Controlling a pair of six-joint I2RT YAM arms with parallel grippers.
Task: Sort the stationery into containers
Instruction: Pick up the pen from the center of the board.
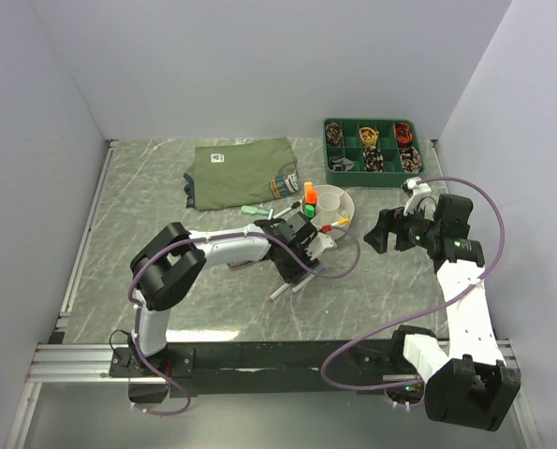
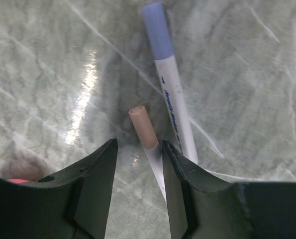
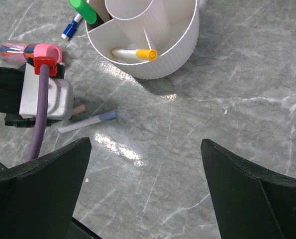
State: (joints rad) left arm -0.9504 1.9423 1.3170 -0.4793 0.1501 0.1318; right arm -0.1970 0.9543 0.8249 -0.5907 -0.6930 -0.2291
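Peach-capped pen [image 2: 144,127] lies on the worktop [image 2: 247,99], near-left of the white tub [image 3: 177,55], straddled by the half-open left hand [image 2: 140,149], not yet pinched. Next: close, lift, carry to a compartment. The right hand [image 3: 145,144] gapes wide, empty.

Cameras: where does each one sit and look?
Top external: high behind the robot, looking down at the table; left arm and right arm show.
Left wrist: on the left arm, facing down at the blue-capped pen; left gripper shows.
Right wrist: on the right arm, facing down at the white tub; right gripper shows.
Both wrist views share the blue-capped pen.
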